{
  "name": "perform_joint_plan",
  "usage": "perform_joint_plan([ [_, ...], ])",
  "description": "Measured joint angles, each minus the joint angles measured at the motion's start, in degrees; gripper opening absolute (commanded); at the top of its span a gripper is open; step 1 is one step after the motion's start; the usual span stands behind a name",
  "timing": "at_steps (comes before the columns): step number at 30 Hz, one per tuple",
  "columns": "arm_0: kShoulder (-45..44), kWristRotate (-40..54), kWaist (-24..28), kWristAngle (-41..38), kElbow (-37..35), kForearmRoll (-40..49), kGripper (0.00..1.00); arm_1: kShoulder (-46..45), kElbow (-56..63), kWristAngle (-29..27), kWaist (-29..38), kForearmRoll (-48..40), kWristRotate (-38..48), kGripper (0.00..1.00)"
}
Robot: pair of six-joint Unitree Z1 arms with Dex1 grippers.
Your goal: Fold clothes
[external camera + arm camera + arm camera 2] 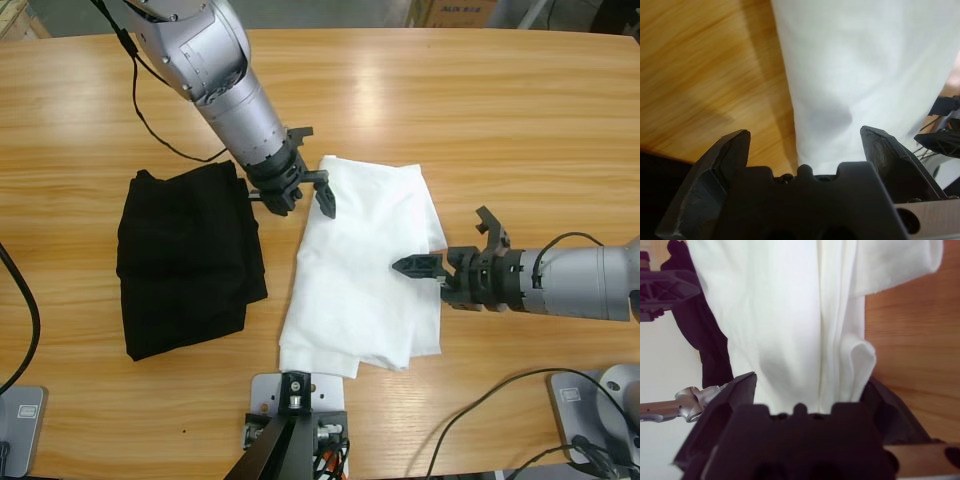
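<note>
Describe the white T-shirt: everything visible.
The white T-shirt is plain, thin-looking fabric, lying folded into a rough upright rectangle on the wooden table, layered edges showing along its right side. No collar or label is visible. It sits just right of the black garment. The left gripper hangs open over its upper left corner; the right gripper is open at its right edge, one jaw over the cloth.

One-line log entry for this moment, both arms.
left gripper: open, at white T-shirt top-left edge | right gripper: open, over its right edge | black garment: beside, untouched

Long wooden table (450,90) — glossy grain, cardboard boxes (470,12) behind
</note>
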Motion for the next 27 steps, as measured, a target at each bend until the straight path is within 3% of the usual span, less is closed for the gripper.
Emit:
perform_joint_plan([
  [5,0.0,0.0,-0.6,-3.0,1.5,-1.8,0.815,0.0,0.0,0.0,0.0,0.0,0.1,0.777],
  [10,-0.4,-0.7,-1.8,-3.9,6.7,-7.1,0.665,0.0,0.0,0.0,0.0,0.0,0.1,0.777],
  [13,-0.7,-1.1,-1.8,-4.6,8.3,-10.0,0.628,0.0,0.0,0.0,0.0,0.0,0.1,0.776],
  [22,-0.7,-4.7,-1.8,-8.4,9.6,-16.0,0.628,0.1,0.0,0.0,0.0,-0.1,0.1,0.771],
  [25,-0.7,-5.2,-1.8,-9.6,9.8,-17.2,0.623,0.2,0.1,0.0,0.0,-0.4,0.1,0.712],
  [27,-0.7,-5.2,-1.8,-10.3,10.0,-17.7,0.588,0.5,0.1,0.0,0.0,-0.6,0.1,0.586],
])
